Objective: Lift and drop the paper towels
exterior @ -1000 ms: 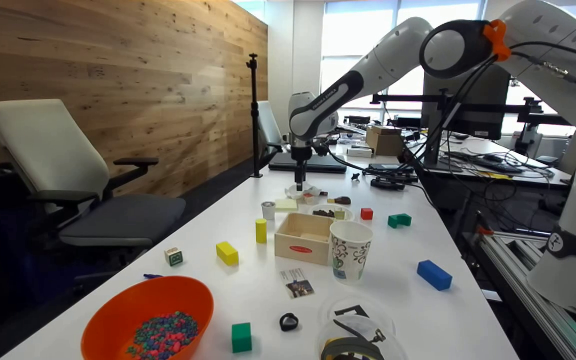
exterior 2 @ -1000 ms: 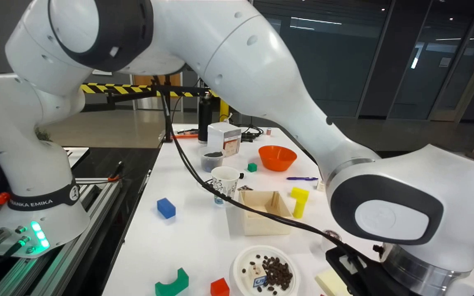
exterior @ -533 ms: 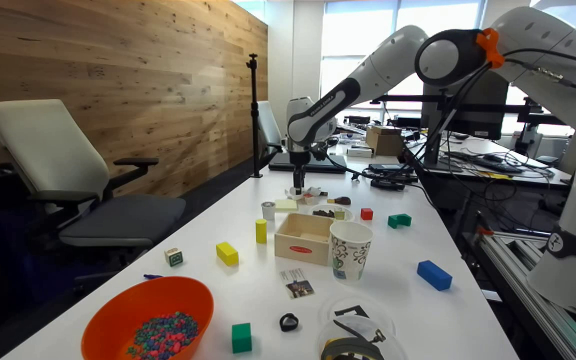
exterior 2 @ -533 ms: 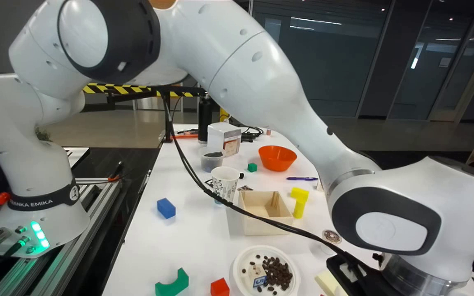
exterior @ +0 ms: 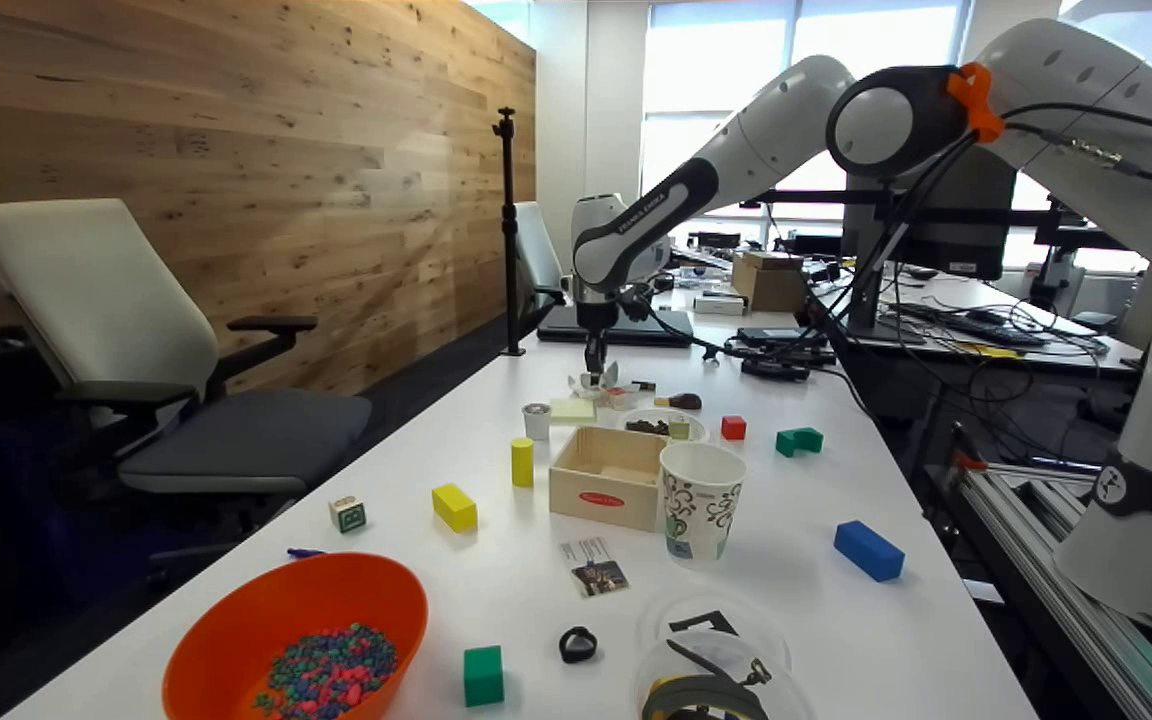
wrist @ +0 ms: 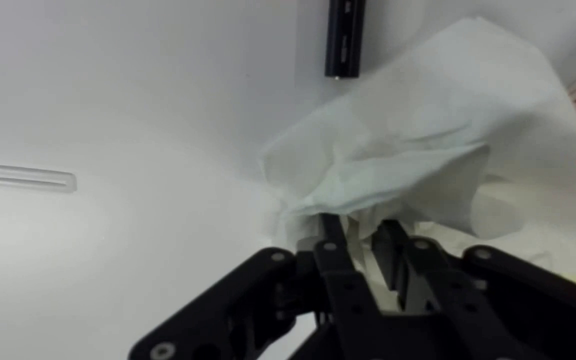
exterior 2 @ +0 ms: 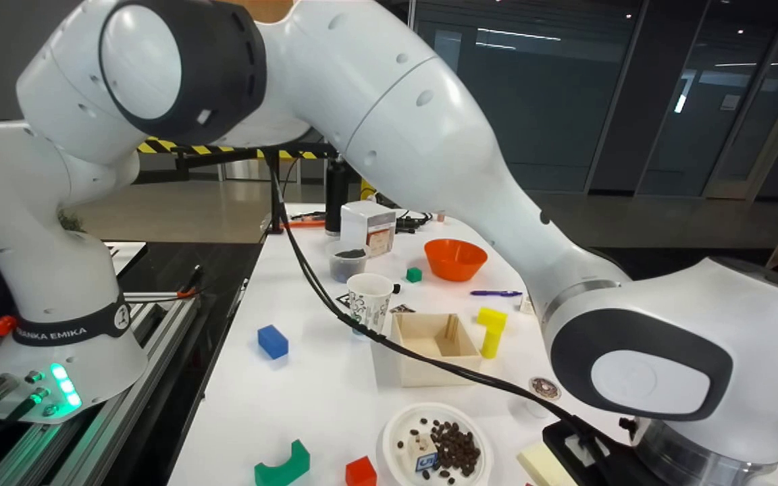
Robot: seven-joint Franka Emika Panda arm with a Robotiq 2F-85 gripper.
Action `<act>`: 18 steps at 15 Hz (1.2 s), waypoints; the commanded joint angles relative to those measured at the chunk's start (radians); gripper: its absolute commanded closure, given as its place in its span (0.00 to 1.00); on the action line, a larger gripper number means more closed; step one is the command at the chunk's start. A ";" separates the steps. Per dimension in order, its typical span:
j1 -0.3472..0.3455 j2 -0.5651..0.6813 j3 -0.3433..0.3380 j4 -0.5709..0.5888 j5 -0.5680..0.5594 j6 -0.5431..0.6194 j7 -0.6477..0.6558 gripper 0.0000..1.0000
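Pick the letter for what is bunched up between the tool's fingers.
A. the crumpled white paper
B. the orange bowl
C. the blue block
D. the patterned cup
A: the wrist view shows the crumpled white paper right at the tool, folded up between its dark fingers.

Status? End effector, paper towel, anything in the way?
End effector nearly shut. Paper towel crumpled, bunched in its grip. Black stick close beside the towel, likely not blocking a lift.
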 commanded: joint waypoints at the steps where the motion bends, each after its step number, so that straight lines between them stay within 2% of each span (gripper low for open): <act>1: 0.002 0.007 -0.003 0.036 -0.028 -0.024 0.030 1.00; 10: 0.031 -0.049 -0.057 0.030 -0.083 -0.052 0.087 0.99; 15: 0.015 -0.032 -0.023 0.040 -0.062 -0.016 0.056 0.99; 16: 0.017 -0.036 -0.020 0.034 -0.065 -0.010 0.051 0.72; 17: 0.016 -0.040 -0.015 0.031 -0.063 -0.008 0.047 0.71; 18: 0.023 -0.045 -0.022 0.029 -0.071 -0.012 0.060 0.65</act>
